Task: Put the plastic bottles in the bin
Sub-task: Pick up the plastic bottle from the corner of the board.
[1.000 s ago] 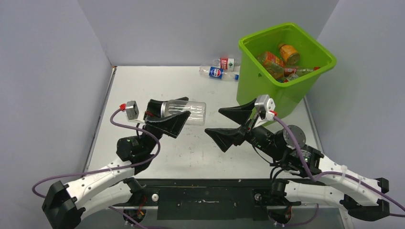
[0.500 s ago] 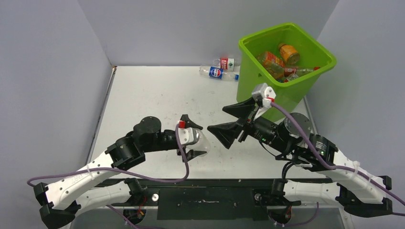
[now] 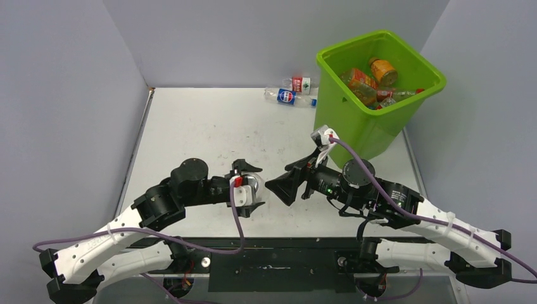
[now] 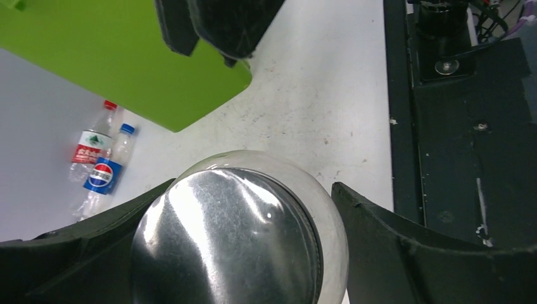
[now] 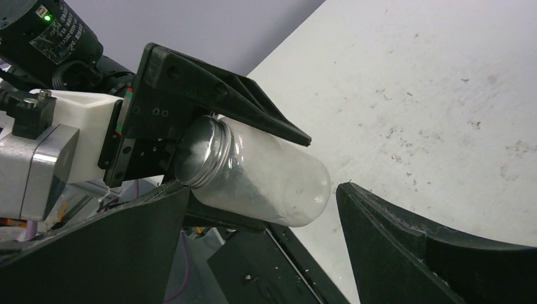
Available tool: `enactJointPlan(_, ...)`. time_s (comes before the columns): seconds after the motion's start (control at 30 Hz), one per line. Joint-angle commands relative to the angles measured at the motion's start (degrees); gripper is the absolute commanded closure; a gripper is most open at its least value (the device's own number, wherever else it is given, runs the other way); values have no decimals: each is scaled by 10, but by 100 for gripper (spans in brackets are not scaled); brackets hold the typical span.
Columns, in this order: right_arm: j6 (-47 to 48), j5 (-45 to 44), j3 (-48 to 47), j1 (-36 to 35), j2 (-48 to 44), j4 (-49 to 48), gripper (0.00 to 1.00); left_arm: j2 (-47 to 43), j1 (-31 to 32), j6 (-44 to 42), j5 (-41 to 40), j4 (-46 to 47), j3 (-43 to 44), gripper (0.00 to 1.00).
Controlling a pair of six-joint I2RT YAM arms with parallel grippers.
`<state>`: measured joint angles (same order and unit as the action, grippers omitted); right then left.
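Bottles [image 3: 366,81], orange-labelled and crumpled, already lie heaped inside the lime-green bin [image 3: 380,123], a glossy square tub with a rolled rim. Two slim clear ones [image 3: 292,90] (one with a blue label, one with a red) lie on the scuffed white table [image 3: 202,126] just left of the bin. Well in front of the bin, my left claw [image 3: 252,188] grips a wide clear bottle [image 5: 266,174] with a shiny silver cap, held sideways. My right claw [image 3: 283,179] gapes open just beside its rounded base, not touching.
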<state>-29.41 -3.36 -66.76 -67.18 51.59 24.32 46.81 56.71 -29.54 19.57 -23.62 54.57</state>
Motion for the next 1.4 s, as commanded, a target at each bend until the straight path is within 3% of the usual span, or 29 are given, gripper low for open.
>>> enactJointPlan(0.0, -74, 10, 19, 0, -11, -64, 10, -8, 4, -25, -20, 51, 8, 100)
enactJointPlan(0.1, -75, -2, 31, 1, -11, -77, 10, -19, 3, 22, 0, 88, 2, 100)
enactJointPlan(0.27, -61, 22, 114, 2, -72, -158, 10, -62, -13, 146, 67, 244, -63, 100)
enactJointPlan(0.47, -11, 78, 180, 5, -167, -262, 10, -19, -128, 451, 264, 438, -62, 100)
enactJointPlan(0.57, 66, 91, 153, 5, -183, -205, 10, 29, -180, 639, 329, 545, -43, 100)
enactJointPlan(0.63, 109, 97, 118, 5, -177, -153, 10, 67, -198, 716, 363, 541, -1, 100)
enactJointPlan(0.73, 155, 108, 54, 5, -144, -93, 10, 118, -200, 749, 393, 478, 64, 100)
enactJointPlan(1.0, 206, 129, -59, 5, -13, -2, 10, 142, -199, 786, 396, 484, 95, 100)
enactJointPlan(1.37, 160, 134, -86, 4, 55, 7, 10, 125, -199, 772, 373, 481, 90, 100)
